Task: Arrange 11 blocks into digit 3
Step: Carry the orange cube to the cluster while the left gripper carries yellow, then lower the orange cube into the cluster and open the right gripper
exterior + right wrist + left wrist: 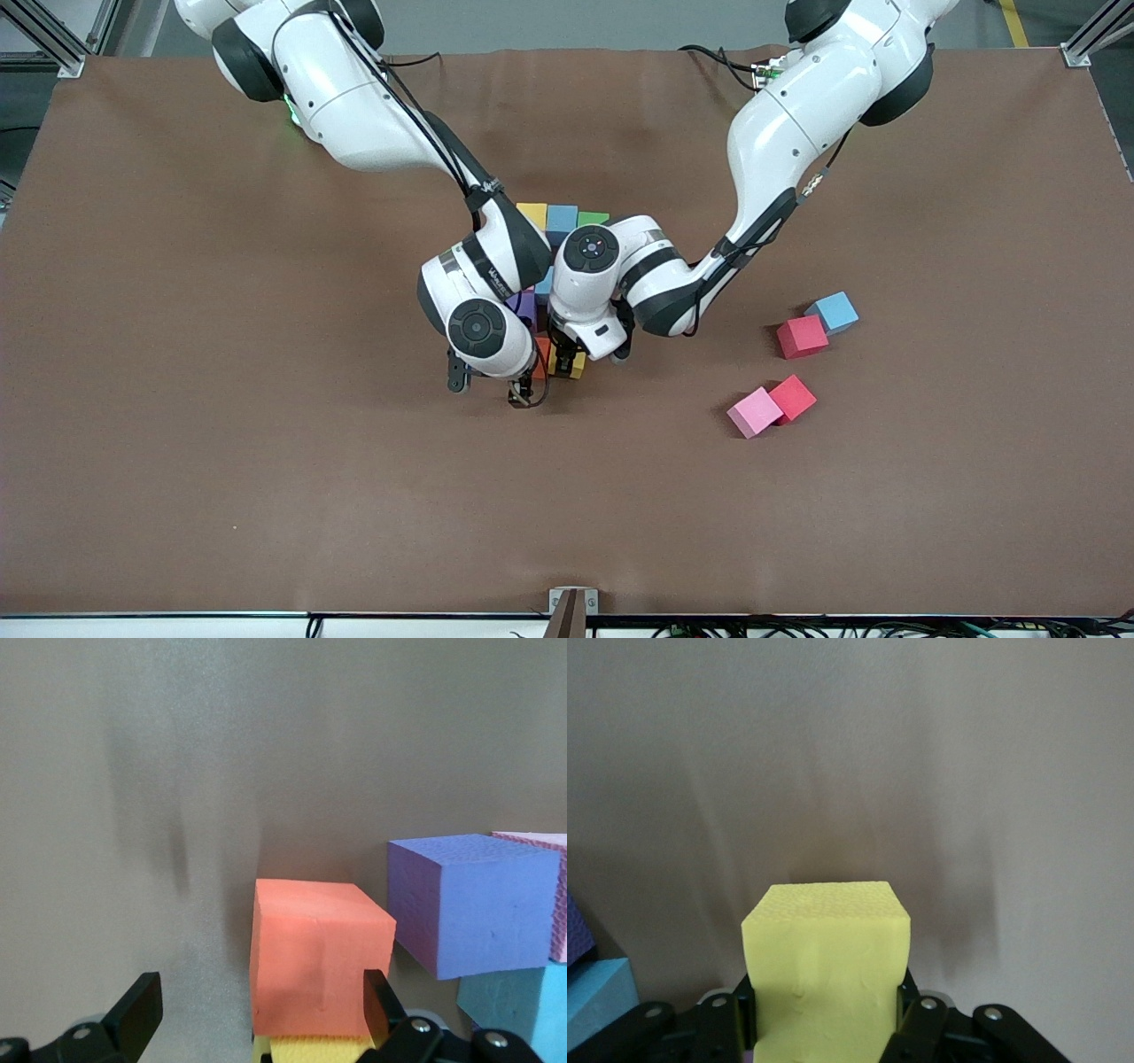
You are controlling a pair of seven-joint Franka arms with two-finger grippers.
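Note:
My left gripper (567, 361) is shut on a yellow block (827, 974), low at the end of the partly built digit 3 nearest the front camera, beside an orange block (541, 346). My right gripper (257, 1010) stands open at that same end, one fingertip (376, 997) against the orange block (319, 957), the other over bare table. A purple block is next to the orange one, with pink (558, 895) and light blue (514, 1010) blocks beyond. The figure's bar farthest from the front camera shows yellow (532, 213), light blue (562, 220) and green (593, 217). Both arms hide the figure's middle.
Toward the left arm's end of the table lie loose cubes: a light blue one (833, 312) touching a red one (802, 337), and a pink one (754, 412) touching another red one (793, 397). Brown table (266, 461) lies bare around them.

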